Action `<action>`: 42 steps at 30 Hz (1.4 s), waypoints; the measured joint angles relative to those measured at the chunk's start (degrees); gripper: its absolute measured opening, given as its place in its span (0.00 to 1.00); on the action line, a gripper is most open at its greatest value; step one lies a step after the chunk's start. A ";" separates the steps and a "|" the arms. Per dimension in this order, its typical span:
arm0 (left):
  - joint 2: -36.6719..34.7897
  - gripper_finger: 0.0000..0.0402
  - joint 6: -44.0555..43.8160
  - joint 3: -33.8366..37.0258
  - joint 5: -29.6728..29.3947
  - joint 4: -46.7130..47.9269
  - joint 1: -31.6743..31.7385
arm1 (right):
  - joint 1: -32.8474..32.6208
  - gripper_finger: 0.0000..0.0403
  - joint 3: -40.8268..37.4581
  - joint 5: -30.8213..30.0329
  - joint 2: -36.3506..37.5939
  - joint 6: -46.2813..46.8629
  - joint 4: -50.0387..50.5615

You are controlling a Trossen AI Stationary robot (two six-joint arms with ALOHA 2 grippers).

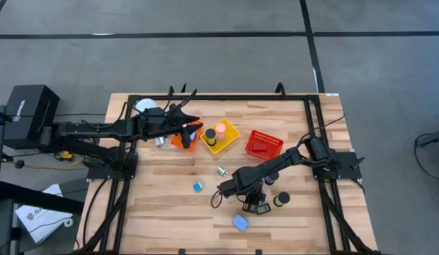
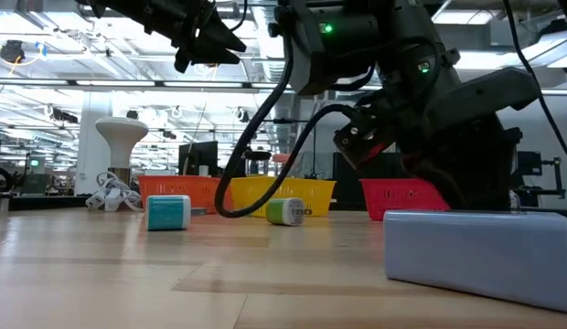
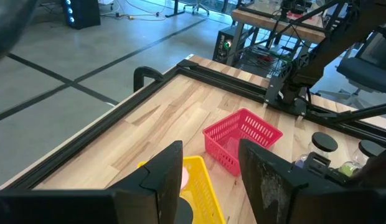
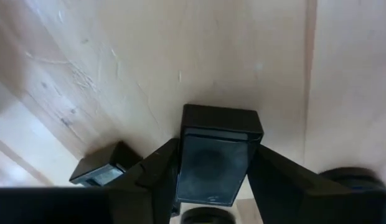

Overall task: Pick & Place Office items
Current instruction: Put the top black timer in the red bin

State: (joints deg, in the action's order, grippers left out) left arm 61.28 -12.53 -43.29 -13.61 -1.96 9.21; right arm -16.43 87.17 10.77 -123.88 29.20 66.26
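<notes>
The counter (image 1: 170, 205) is pale wood planks with a dark metal frame along its edges; its near left part lies bare, while the right near part is crowded. The left arm reaches in from the left edge, its pincer (image 1: 193, 126) hanging above the orange mesh basket (image 1: 181, 140) at the far middle, fingers (image 3: 165, 171) apart with nothing between them. The right arm comes from the right edge down to the near middle, its pincer (image 4: 215, 171) low over the wood with the fingers set either side of a black flat rectangle (image 4: 216, 158), a smooth boxy piece; I cannot tell whether they press on it.

Three mesh baskets stand in a row: the orange one, a yellow basket (image 1: 221, 137) holding a pink cylinder (image 1: 220, 129) and a black cylinder (image 1: 210, 134), and a red basket (image 1: 264, 144) with a flat red piece inside. A white round globe (image 1: 146, 108) sits at the far left.

Loose items: a light-blue block (image 1: 240, 222) near the front edge, two black cylinders (image 1: 283, 199) just right of the right pincer, a small blue block (image 1: 197, 186) and a small green-and-white roll (image 1: 222, 171) in the middle.
</notes>
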 joint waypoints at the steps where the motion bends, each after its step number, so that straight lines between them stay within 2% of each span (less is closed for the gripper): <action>1: 0.01 0.37 0.00 0.00 -0.01 0.00 0.00 | 0.25 0.42 0.47 -0.36 -0.04 -0.83 0.14; 10: 0.00 0.37 0.00 0.00 0.00 0.02 0.00 | 3.79 0.38 5.47 -2.32 -0.06 -7.29 4.80; 15: 0.01 0.37 0.00 0.00 0.00 0.00 0.00 | 6.30 0.41 9.90 -9.68 0.01 -10.40 14.68; 20: 0.02 0.37 0.00 0.00 0.00 -0.02 0.00 | 8.65 0.39 14.40 -17.35 0.08 -11.79 23.43; 23: 0.01 0.37 0.00 0.00 -0.01 -0.02 0.01 | 10.61 0.38 15.71 -19.94 0.31 -14.22 23.45; 30: 0.01 0.37 0.00 0.00 0.00 0.00 0.00 | 15.19 0.42 15.31 -22.62 2.42 -16.40 23.63; 36: 0.02 0.37 0.00 0.00 -0.02 0.02 0.00 | 18.74 0.39 13.82 -24.72 5.64 -17.21 23.24; 39: 0.01 0.37 0.00 0.00 -0.02 0.02 0.01 | 20.16 0.38 9.97 -24.77 8.60 -16.80 23.22; 42: 0.02 0.37 0.00 0.00 0.00 0.02 0.01 | 21.45 0.40 3.39 -24.79 12.03 -16.71 18.31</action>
State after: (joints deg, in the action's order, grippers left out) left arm 61.30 -12.53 -43.29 -13.61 -1.93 9.22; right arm 5.02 90.56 -14.02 -111.86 12.49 84.57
